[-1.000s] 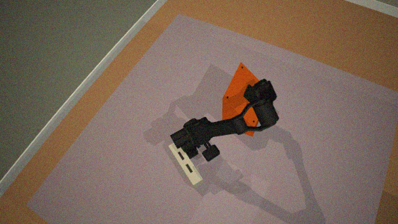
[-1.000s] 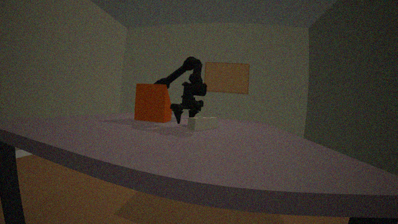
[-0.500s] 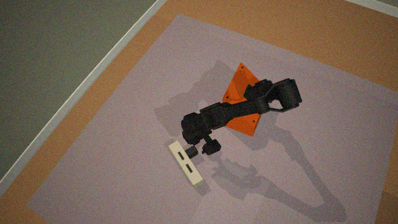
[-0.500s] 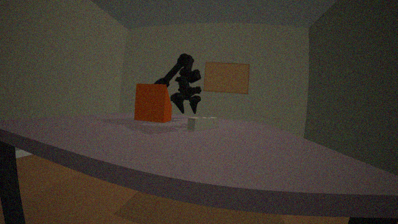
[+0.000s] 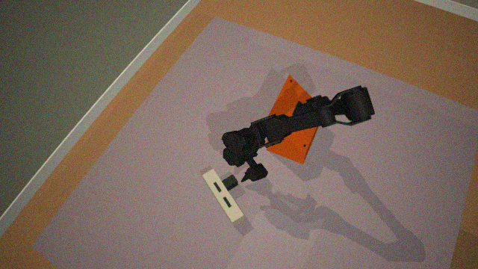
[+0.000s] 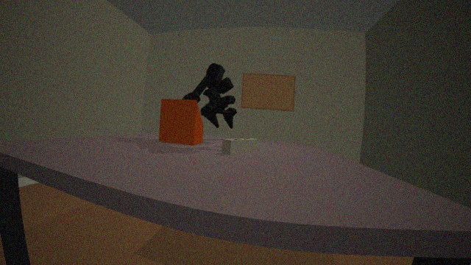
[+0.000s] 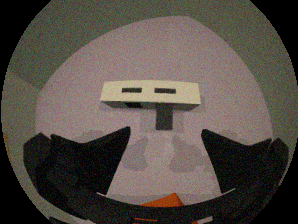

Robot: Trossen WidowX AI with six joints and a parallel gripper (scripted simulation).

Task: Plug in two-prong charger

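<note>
The small dark blocky charger (image 5: 230, 182) lies on the mauve desk (image 5: 149, 209) against the cream rectangular power strip (image 5: 222, 196), looking rigid, light and smooth, best pinched across its flat sides by the wide-open, empty fingers (image 5: 255, 172).

Mauve table (image 5: 373, 194) — cream power strip (image 5: 222, 195), dark charger (image 5: 230, 181) just beside it, orange base block (image 5: 290, 123)

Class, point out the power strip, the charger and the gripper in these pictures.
power strip (image 5: 222, 196): top view, cream face between its outlets.
charger (image 5: 230, 182): top view, dark body.
gripper (image 7: 160, 152): wrist view, gap between open fingers.
</note>
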